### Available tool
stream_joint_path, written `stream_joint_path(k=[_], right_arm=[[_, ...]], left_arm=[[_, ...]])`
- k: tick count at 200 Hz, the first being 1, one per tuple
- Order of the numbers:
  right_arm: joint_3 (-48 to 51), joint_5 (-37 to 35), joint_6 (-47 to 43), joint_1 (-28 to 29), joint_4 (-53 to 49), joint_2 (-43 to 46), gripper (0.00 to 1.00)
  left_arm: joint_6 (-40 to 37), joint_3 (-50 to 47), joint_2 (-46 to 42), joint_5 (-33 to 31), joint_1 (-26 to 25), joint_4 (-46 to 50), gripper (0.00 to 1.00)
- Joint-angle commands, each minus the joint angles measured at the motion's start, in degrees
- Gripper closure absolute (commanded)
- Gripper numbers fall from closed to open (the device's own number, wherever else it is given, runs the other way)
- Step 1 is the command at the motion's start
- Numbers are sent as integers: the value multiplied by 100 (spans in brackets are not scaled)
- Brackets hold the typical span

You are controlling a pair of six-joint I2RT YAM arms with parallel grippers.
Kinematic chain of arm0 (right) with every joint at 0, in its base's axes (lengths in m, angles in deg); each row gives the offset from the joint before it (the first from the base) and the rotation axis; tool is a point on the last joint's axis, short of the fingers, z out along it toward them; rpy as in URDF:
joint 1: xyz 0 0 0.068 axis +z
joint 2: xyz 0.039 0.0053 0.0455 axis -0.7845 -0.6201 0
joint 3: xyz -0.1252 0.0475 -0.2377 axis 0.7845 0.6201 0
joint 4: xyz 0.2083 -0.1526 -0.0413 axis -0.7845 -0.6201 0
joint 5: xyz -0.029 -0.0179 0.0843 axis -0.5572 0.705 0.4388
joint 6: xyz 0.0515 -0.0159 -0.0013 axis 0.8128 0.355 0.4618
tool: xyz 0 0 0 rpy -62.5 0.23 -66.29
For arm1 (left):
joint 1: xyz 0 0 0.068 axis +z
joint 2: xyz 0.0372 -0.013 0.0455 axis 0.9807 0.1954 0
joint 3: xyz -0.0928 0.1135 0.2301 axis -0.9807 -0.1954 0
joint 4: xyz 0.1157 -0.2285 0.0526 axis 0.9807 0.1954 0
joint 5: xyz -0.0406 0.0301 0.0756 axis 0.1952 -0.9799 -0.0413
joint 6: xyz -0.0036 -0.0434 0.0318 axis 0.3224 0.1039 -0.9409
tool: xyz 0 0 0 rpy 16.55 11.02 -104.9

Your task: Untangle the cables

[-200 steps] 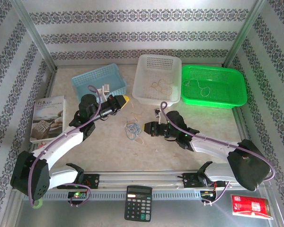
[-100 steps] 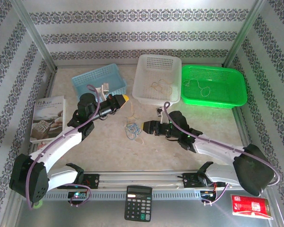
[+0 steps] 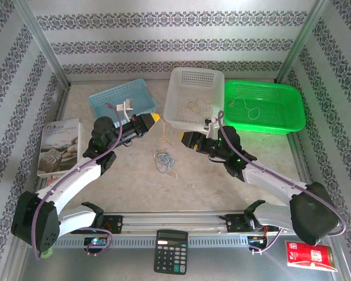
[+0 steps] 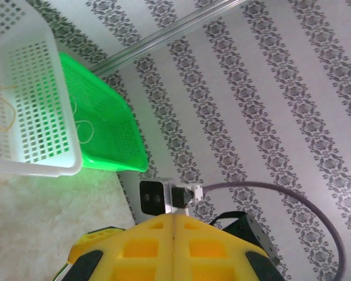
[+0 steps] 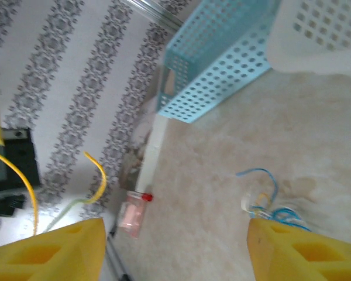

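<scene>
**Desk:** L side, what've you got?

**Op:** My left gripper [image 3: 154,122] has its yellow fingers [image 4: 134,252] clenched on a thin yellowish-tan wire [image 3: 161,136], which hangs from the tips.

**Desk:** R side?

**Op:** My right gripper [image 5: 174,237] is released, fingers wide apart, nothing btwn them. The small tangle of thin blue and whitish cables [image 5: 268,206] lies on the beige tabletop [image 5: 222,152] just beyond the R finger. From above, the tangle [image 3: 164,159] sits just nearside of both grippers' tips, touching neither. A light-blue perforated plastic basket [image 5: 222,52] stands farther ahead.
</scene>
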Motion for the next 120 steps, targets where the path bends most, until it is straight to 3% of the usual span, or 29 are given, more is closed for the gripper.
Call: stream_joint_path(k=[1,50,120], right_arm=[[-342,477,458,-4,660,-176,32],[-598,769,1007,140,1433,-644,32],[-769,729,1060,542,1746,-1032,34]], left_arm=[[147,-74,13,243,-42,-893,100],[254,-73,89,269,-48,-1186,100],[224,-78,87,260,-84,-1176,100]])
